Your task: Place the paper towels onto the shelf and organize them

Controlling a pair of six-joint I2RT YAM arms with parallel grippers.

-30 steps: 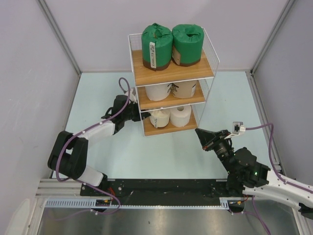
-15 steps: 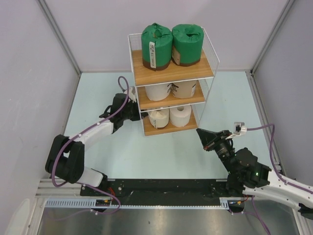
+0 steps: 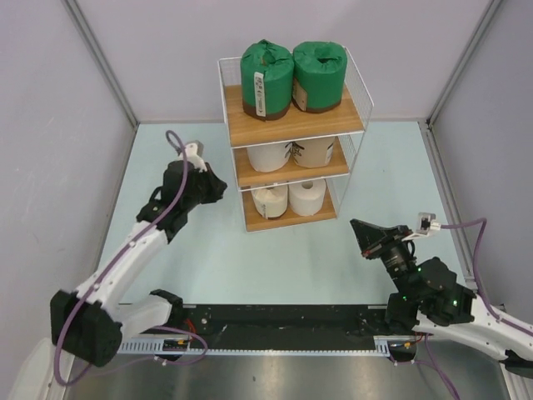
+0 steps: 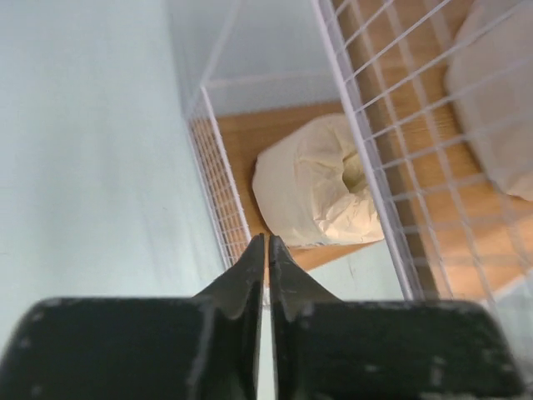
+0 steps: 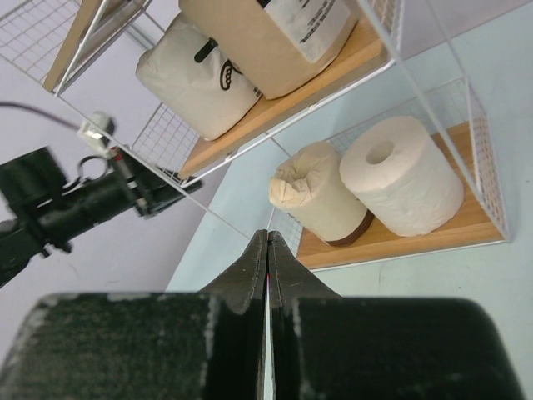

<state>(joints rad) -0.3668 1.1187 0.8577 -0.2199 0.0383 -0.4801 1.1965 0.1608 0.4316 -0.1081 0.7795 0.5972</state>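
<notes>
Six short cylindrical paper towel rolls (image 3: 271,200) stood paired on the three-tier white wire shelf with wooden boards (image 3: 240,127): green on top, cream and tan in the middle, cream at the bottom. The left gripper (image 3: 218,188), just left of the shelf, and the right gripper (image 3: 360,228), near-right of it, were pinched closed and empty. Placing seemed finished; the next move likely called only for backing away without nudging the shelf.

Pale-green tabletop (image 3: 218,260) w/ lilac-grey walls (image 3: 50,125)
</notes>
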